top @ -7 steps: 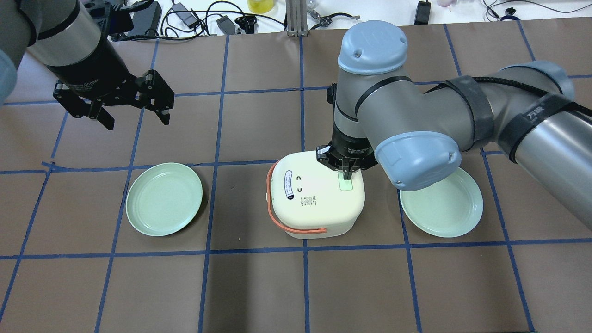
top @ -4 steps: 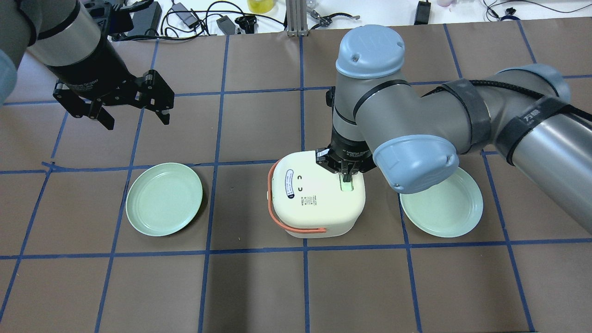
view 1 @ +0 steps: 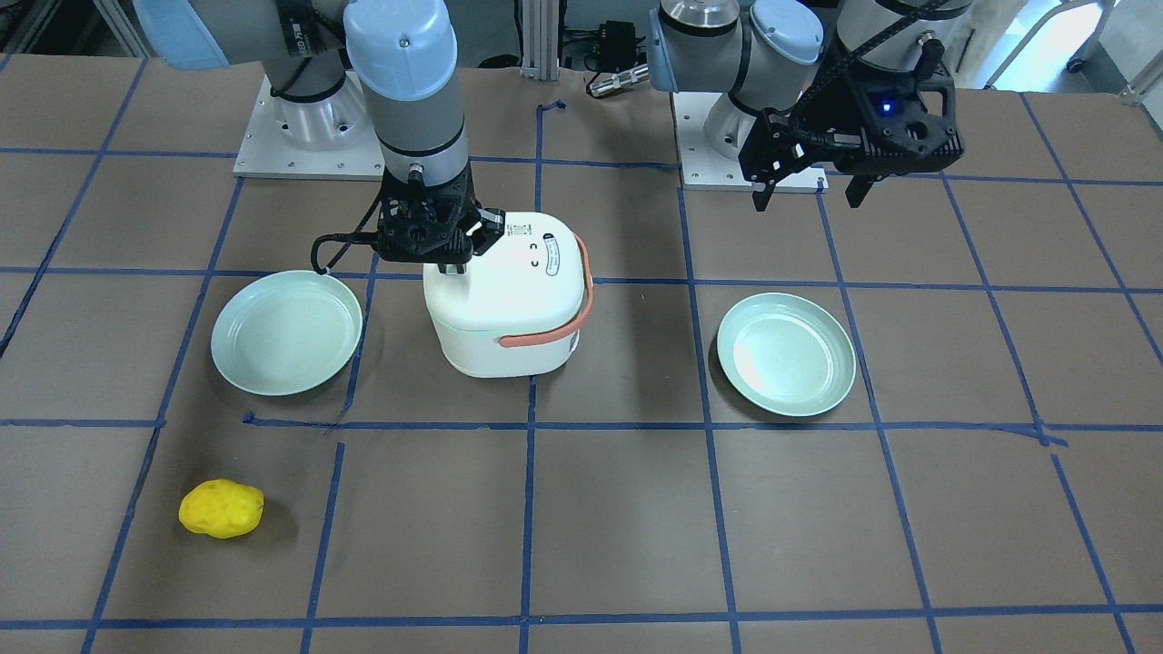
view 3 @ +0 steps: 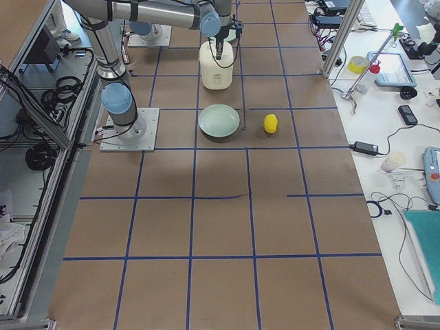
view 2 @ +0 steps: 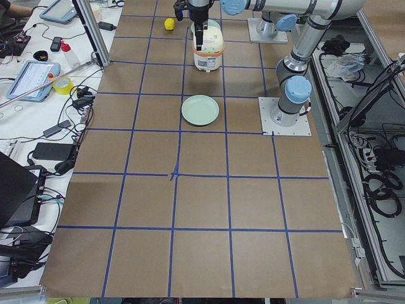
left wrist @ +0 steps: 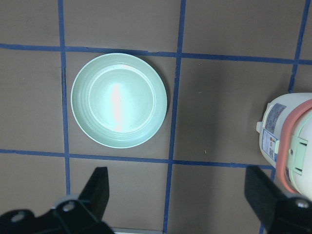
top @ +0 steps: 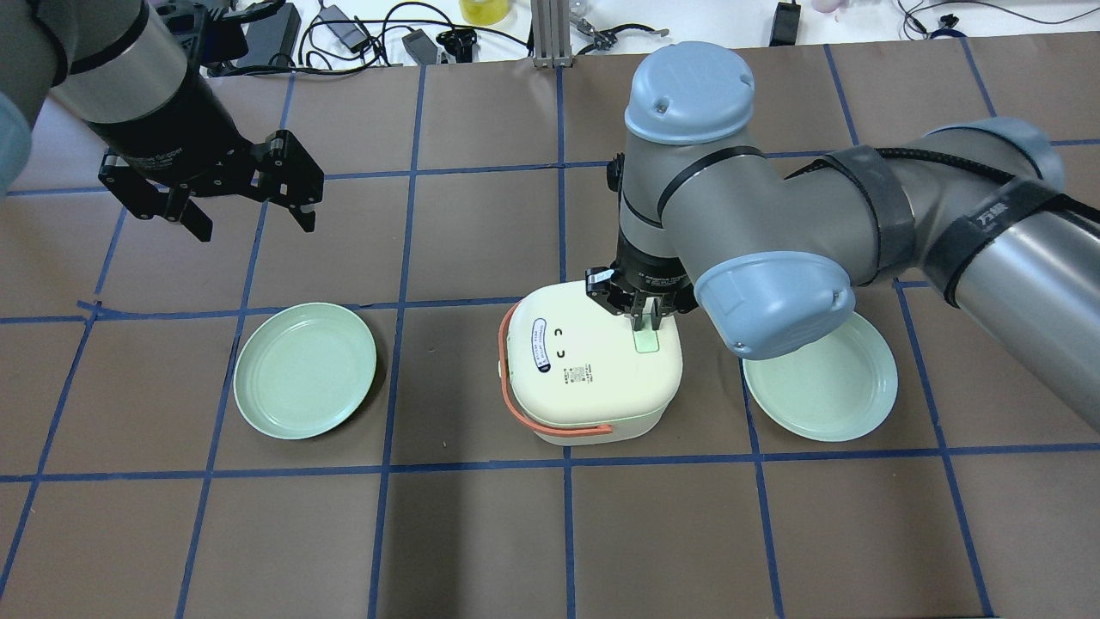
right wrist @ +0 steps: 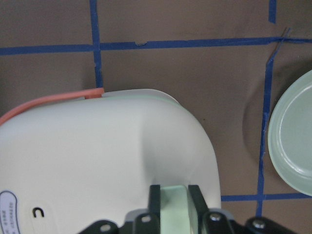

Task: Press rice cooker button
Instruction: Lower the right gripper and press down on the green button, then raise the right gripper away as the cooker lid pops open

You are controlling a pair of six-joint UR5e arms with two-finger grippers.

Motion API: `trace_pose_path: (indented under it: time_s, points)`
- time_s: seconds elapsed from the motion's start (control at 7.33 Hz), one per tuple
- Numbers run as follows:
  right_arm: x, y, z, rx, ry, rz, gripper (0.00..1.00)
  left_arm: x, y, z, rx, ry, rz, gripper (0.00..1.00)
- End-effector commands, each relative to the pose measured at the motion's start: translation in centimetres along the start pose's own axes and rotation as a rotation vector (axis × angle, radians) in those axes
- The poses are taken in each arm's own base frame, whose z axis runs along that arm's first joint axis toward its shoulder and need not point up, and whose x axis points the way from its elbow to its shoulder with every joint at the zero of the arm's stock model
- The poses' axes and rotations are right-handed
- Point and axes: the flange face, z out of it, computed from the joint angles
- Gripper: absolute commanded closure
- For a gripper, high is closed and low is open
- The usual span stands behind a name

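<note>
Now we press straight down on the green button [top: 644,341] — right gripper [top: 643,320] jaws narrow, left gripper [top: 251,199] jaws wide at ten o'clock — keeping the rice cooker [top: 593,370] from sliding.

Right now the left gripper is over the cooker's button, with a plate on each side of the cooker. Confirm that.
Wrong arm: the right gripper is over the button on the cooker, as the overhead view shows. The left gripper hangs apart. One plate and another plate do flank the cooker.
</note>
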Motion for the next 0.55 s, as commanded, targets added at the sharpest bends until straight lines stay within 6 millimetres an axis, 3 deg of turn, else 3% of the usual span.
trace_pose_path:
  time_s: [0.0,0.41]
  points:
    - [0.9,-2.2,-4.9,0.057,0.014,0.013,0.00,0.0,0.0,0.0,0.000,0.000,0.001,0.00]
    - [8.0,-6.6,-11.3,0.118,0.022,0.021,0.00,0.0,0.0,0.0,0.000,0.000,0.001,0.00]
